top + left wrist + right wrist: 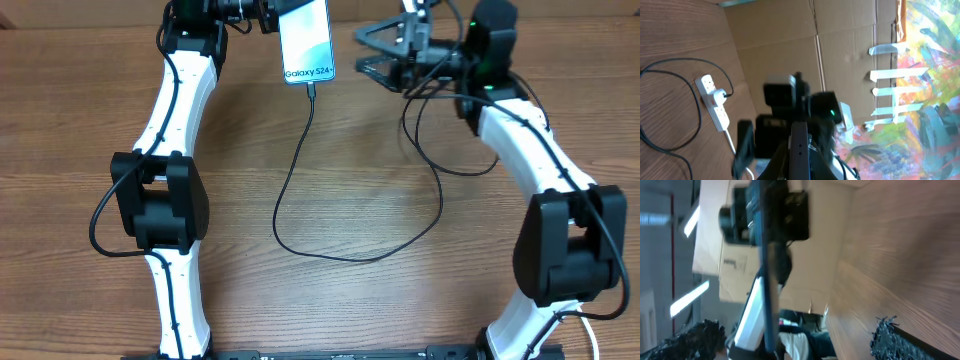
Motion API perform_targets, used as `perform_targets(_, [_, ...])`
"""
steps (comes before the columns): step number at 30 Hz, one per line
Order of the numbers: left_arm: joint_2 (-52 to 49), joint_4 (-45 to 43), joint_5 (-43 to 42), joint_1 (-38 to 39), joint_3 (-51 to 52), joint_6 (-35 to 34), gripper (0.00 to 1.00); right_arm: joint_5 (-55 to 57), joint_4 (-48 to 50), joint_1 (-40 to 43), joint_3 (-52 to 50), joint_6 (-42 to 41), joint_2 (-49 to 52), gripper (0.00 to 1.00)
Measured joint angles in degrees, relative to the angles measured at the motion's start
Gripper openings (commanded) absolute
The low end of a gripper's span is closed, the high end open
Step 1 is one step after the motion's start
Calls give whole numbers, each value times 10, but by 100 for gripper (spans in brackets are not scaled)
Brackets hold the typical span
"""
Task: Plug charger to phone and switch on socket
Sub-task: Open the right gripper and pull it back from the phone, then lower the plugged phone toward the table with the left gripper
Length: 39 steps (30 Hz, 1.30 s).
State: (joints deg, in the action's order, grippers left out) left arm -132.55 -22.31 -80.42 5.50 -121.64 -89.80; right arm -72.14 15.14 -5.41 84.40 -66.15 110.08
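Overhead view shows the phone (307,40) at the far side of the tabletop (350,300). Its screen is lit and faces up, its long axis runs away from the robot, and the "Galaxy" edge is the nearer one. The left fingers (262,18) are closed on its far left corner and seem to hold it lifted off the wood. The charger (290,190) meets the near short edge of the phone with its connector tip (313,88), so the plugging step looks done. From there the cable makes a wide loop on the tabletop and goes up under the right arm.

The right fingers (372,33) stand just to the right of the phone, spread apart and holding nothing. In the right wrist view their pads (890,335) are wide apart, and the phone is seen edge-on beyond them.

The socket (721,119) appears only in the left wrist view. It lies flat near the cardboard wall (775,30), its long axis roughly along this wall, with the white plug (716,96) seated in one outlet. It is not seen overhead, so which way it lies from the right fingers cannot be told. By judgement the switch is what remains, and the free right arm should press it, since the left one is busy with the phone.
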Motion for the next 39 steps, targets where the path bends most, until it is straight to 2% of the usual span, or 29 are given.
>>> perform_targets(3, [0, 0, 0, 0, 0, 0, 4, 2, -83, 24, 2, 25, 0, 100])
perform_targets(7, [0, 0, 0, 0, 0, 2, 4, 23, -280, 52, 6, 101, 0, 100])
perform_targets(12, [0, 10, 1, 0, 0, 26, 4, 134, -535, 70, 7, 222, -1, 96])
perform_targets(15, [0, 62, 3, 0, 0, 57, 4, 228, -615, 73, 6, 266, -1, 96])
perform_targets(21, [0, 240, 31, 0, -1, 159, 4, 385, -664, 73, 6, 302, -17, 96])
perform_targets(25, [0, 393, 73, 2, -2, 261, 4, 469, -671, 73, 6, 311, -74, 97])
perform_targets(32, [-1, 596, 171, 21, -3, 428, 4, 556, -688, 73, 6, 319, -175, 98])
perform_targets(39, [-1, 746, 302, 72, -3, 548, 4, 586, -708, 73, 6, 330, -196, 98])
